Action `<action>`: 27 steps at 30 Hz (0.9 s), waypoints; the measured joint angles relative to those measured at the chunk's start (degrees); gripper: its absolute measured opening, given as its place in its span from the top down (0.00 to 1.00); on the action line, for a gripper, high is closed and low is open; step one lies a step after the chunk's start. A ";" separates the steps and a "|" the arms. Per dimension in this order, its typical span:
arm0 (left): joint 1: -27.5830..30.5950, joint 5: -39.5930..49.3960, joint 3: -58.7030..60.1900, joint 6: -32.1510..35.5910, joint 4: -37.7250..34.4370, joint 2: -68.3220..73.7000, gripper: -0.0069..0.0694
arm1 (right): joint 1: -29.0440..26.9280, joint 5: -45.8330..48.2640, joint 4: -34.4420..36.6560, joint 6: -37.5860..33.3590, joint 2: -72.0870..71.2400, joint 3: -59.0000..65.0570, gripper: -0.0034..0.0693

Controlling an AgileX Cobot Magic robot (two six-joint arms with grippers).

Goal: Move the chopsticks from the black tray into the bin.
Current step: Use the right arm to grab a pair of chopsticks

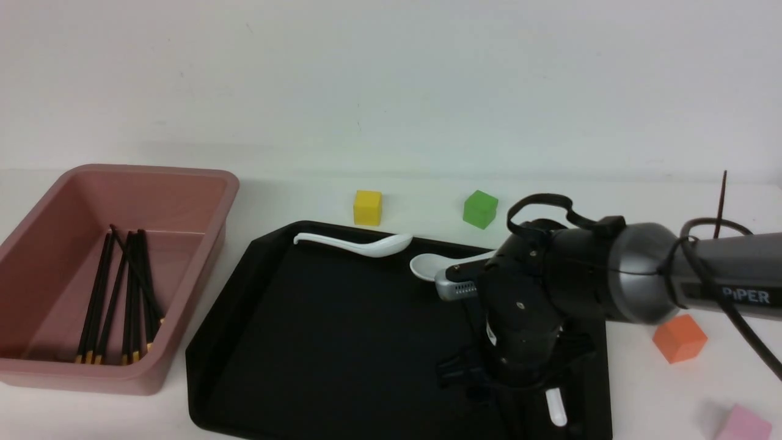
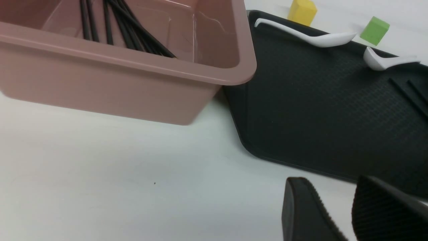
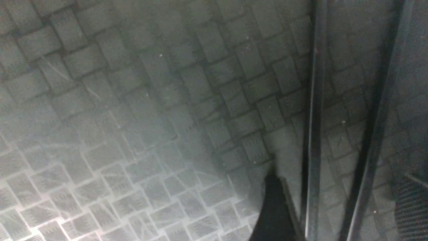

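Down on the black tray (image 1: 317,318), reaching for two chopsticks (image 3: 314,100) with right pincer (image 3: 341,187) spread astride them, pinching nothing, beside a pink bin (image 1: 201,177) already holding several; next, likely needs a low, square squeeze.

Dusty-pink bin (image 1: 229,186); black tray (image 1: 342,330), basket-weave texture; white spoons (image 1: 366,245).

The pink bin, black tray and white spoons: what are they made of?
The bin looks like moulded plastic, smooth with a soft sheen on its rounded rim. The black tray seems matte plastic, its floor pressed with a woven pattern. The spoons are glossy white, ceramic or hard plastic; I cannot tell which.
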 joint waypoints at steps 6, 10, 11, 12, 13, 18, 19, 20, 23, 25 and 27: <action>0.00 0.00 0.00 0.00 0.00 0.00 0.60 | 0.00 0.23 0.81 0.00 0.70 -0.66 0.34; 0.00 0.00 0.00 0.00 0.00 0.00 0.60 | 0.00 0.18 1.61 0.00 0.83 -0.85 0.44; 0.00 0.00 0.00 0.00 0.00 0.00 0.60 | 0.00 0.05 1.97 0.02 0.83 -0.90 0.47; 0.00 0.00 0.00 0.00 0.00 0.00 0.60 | 0.00 -0.01 2.18 0.08 0.83 -0.90 0.50; 0.00 0.00 0.00 0.00 0.00 0.00 0.60 | 0.00 -0.13 2.47 0.07 0.85 -0.90 0.55; 0.00 0.00 0.00 0.00 0.00 0.00 0.60 | 0.30 -0.21 2.97 0.26 0.96 -1.06 0.76; 0.00 0.00 0.00 0.00 0.00 0.00 0.60 | 0.29 -0.12 2.97 0.26 1.03 -1.14 0.78; 0.00 0.00 0.00 0.00 0.00 0.00 0.60 | 0.29 1.03 2.69 0.19 1.22 -1.67 0.81; 0.00 0.00 0.00 0.00 0.00 0.00 0.60 | 0.29 3.98 2.45 -0.61 1.70 -3.08 0.81; 0.00 0.00 0.00 0.00 0.00 0.00 0.60 | 0.29 7.59 2.29 -1.53 2.30 -4.63 0.81; 0.00 0.00 0.00 0.00 0.00 0.00 0.60 | 0.21 12.47 2.44 -2.22 2.89 -7.45 0.89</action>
